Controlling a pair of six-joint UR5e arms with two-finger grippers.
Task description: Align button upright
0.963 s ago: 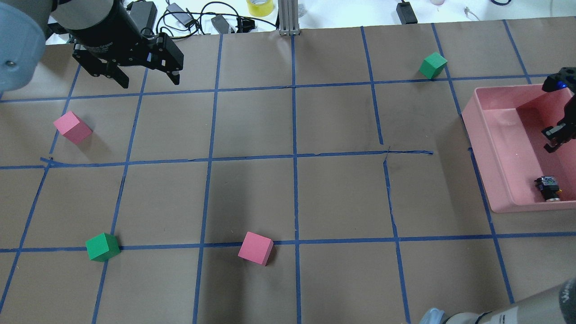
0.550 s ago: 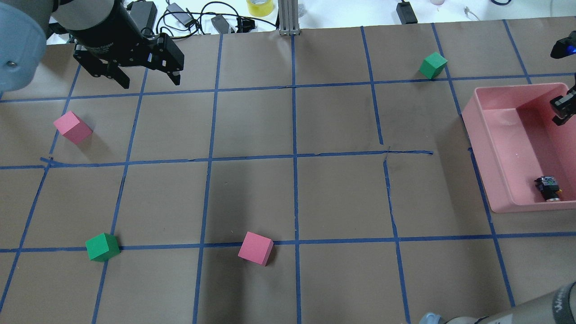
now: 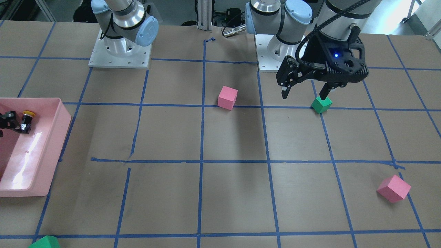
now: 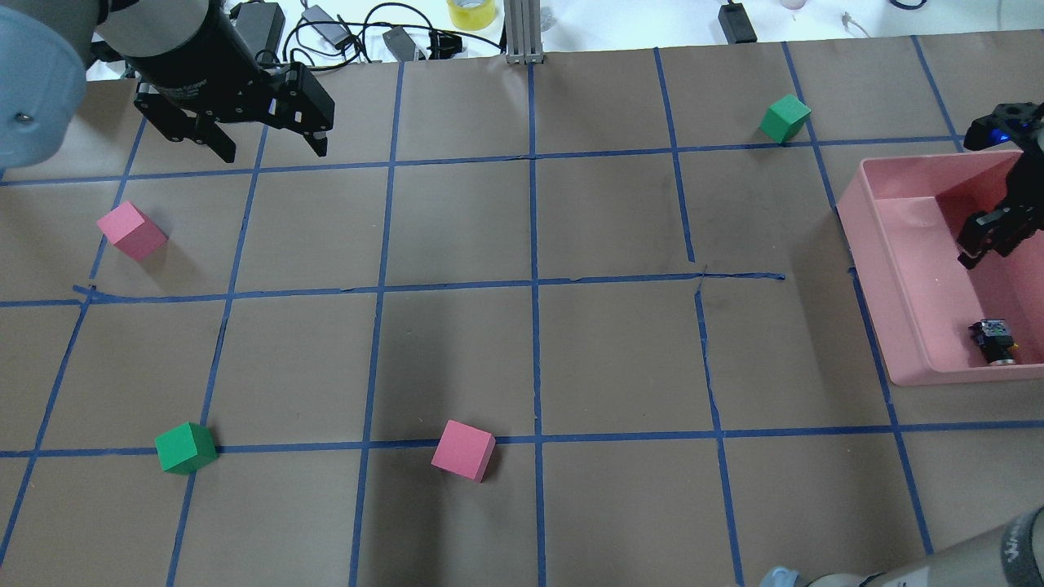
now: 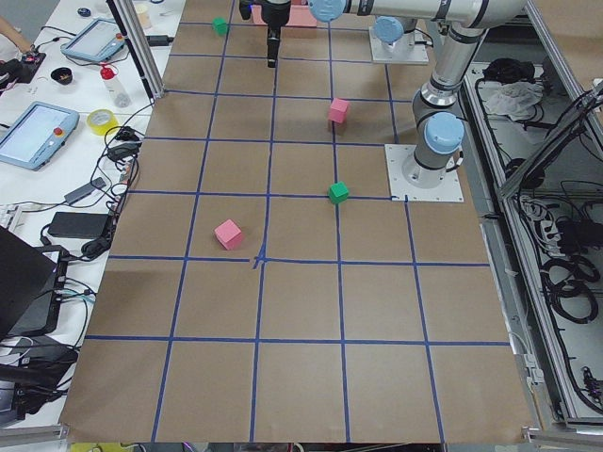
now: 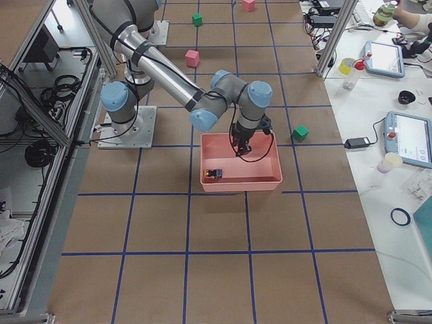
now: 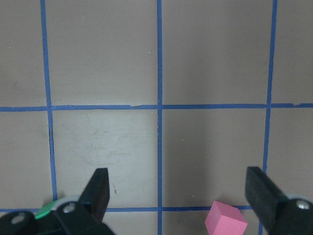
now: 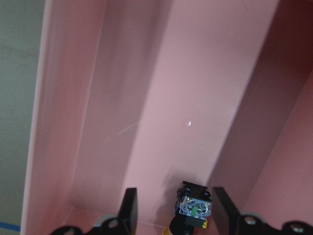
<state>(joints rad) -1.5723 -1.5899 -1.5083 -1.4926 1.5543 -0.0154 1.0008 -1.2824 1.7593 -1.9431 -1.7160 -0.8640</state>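
The tiny black button with a yellow cap (image 4: 997,342) lies on its side in the pink plastic box (image 4: 869,269), lower right of the overhead view. Its cap points toward the bottom edge. The right gripper (image 8: 175,195) is partly open and the left gripper (image 4: 272,149) is wide open, both holding nothing.

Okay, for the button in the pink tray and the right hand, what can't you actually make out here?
- Button cap: cut off by the right wrist view's bottom edge.
- Right hand: the overhead view's right edge cuts it so only one finger shows; the front-facing view's left edge cuts it too.
- Pink tray: tiny and partly behind the arm in the exterior left view, button unseen.
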